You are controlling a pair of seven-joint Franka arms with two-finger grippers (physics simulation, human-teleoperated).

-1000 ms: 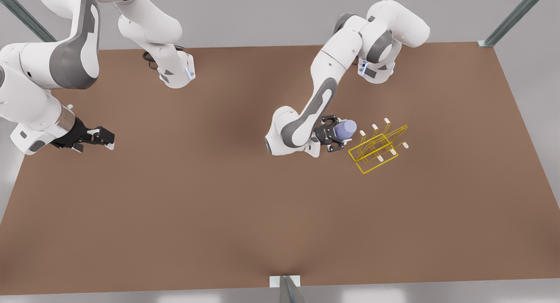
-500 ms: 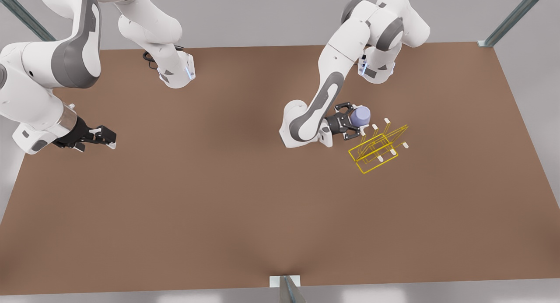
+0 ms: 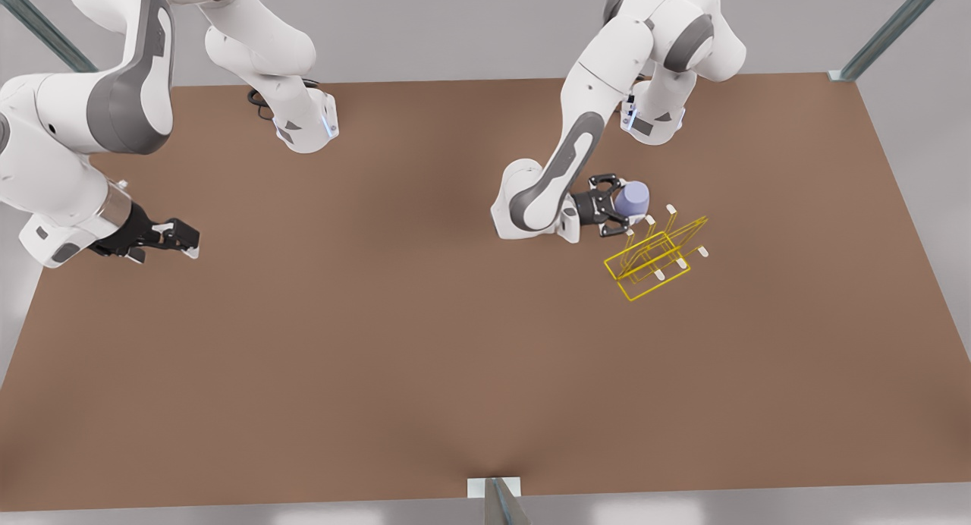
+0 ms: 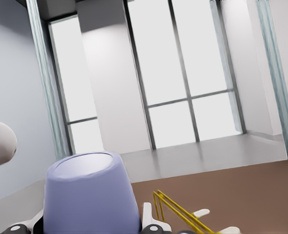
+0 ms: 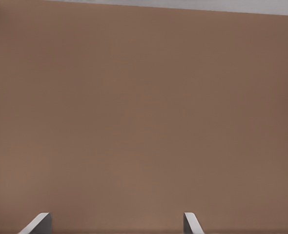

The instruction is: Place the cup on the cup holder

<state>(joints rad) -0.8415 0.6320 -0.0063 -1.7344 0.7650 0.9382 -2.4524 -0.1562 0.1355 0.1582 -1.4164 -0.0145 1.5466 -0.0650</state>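
One cup [image 3: 631, 199] between the left jaws.

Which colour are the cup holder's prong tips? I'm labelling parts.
White, on the yellow wire cup holder; the front view shows the prong tips best.

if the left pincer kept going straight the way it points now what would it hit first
Likely the cup holder. The left pincer, shut on the cup, points toward the front view's right, with the nearest white-tipped prongs just ahead. Depth is unclear, so it might pass above them.
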